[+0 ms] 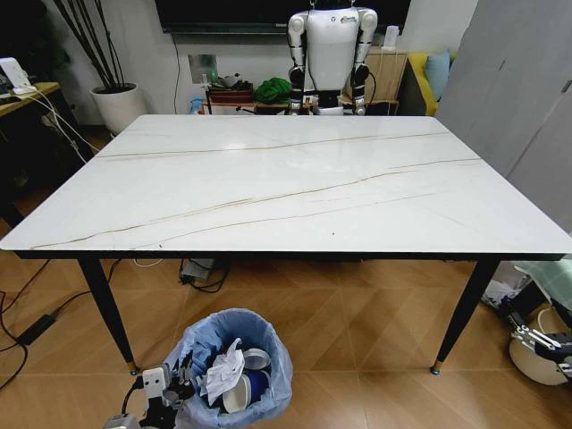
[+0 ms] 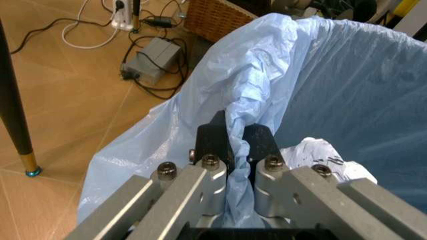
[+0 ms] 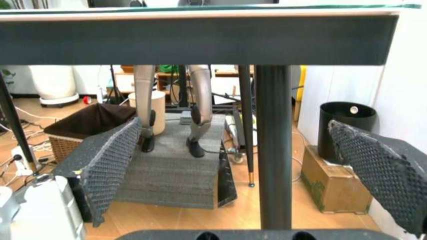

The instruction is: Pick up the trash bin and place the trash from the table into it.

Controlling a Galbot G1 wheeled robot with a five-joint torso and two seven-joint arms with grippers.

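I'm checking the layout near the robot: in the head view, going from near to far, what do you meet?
Left gripper pinching the trash bin rim, holding trash → table → white humanoid robot behind the table.

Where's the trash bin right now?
In the head view the trash bin hangs above the floor in front of the table, near its front-left leg, on the robot's left; the left gripper pinches its bag rim.
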